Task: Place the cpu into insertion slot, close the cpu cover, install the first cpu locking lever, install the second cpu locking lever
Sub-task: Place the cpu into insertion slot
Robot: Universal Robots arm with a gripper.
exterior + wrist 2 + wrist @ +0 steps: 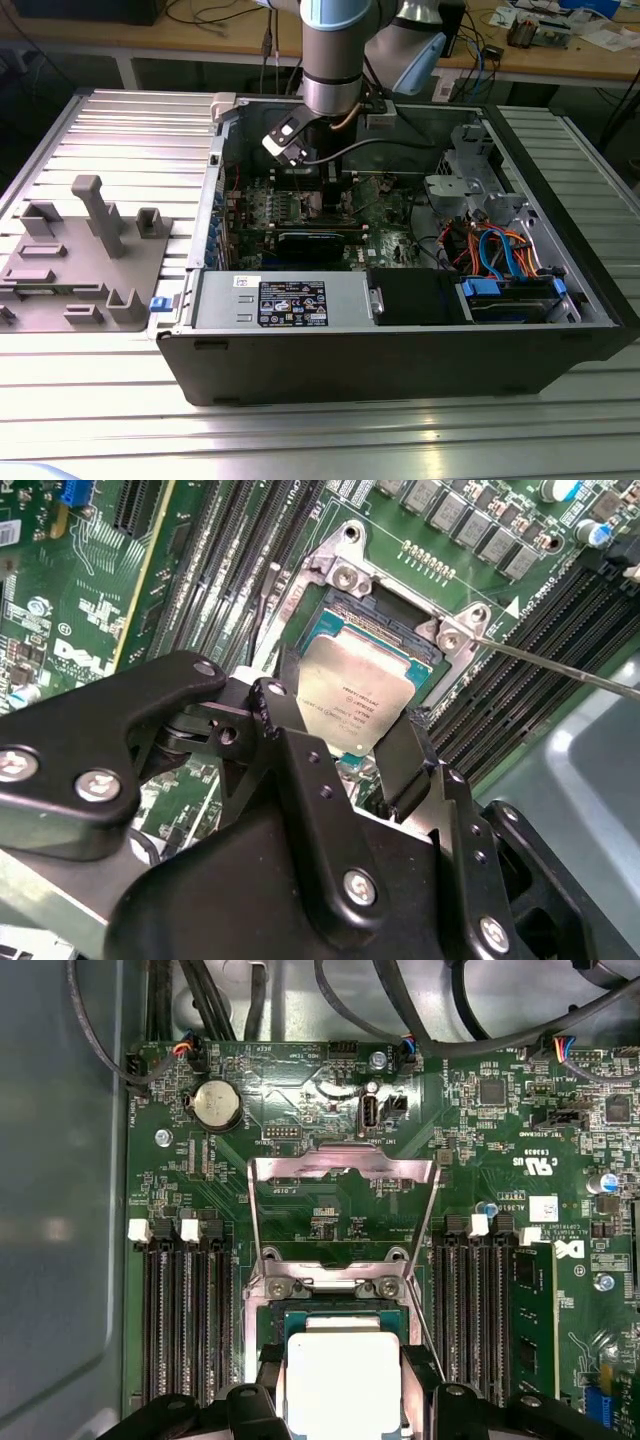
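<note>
Gripper [340,725] pinching the cpu [355,700] by two opposite edges, its black fingers [295,760] pressed against the chip's sides, in the second wrist view. The silvery-grey chip hangs slightly tilted just over the near part of the insertion slot [385,620], whose dark centre shows beyond its far edge; whether the chip touches the socket cannot be told. A thin wire locking lever [560,665] runs out from the socket's corner across the green circuit board [80,610].

In the first wrist view, the cpu [343,1380] sits between the two fingers [262,1385], with a strip of the insertion slot [340,1312] showing just past it. The cpu cover [345,1167] stands swung open behind the socket, the board visible through its square cut-out. Rows of black memory slots [185,1320] flank the socket on both sides, and a coin battery [215,1105] lies farther back on the board.

In the exterior view, the arm [335,50] reaches down into an open computer case [400,350] lying on its side on a ribbed metal counter [560,440]. A grey fixture [90,250] rests on the counter toward the exterior view's left, well apart from the arm.
</note>
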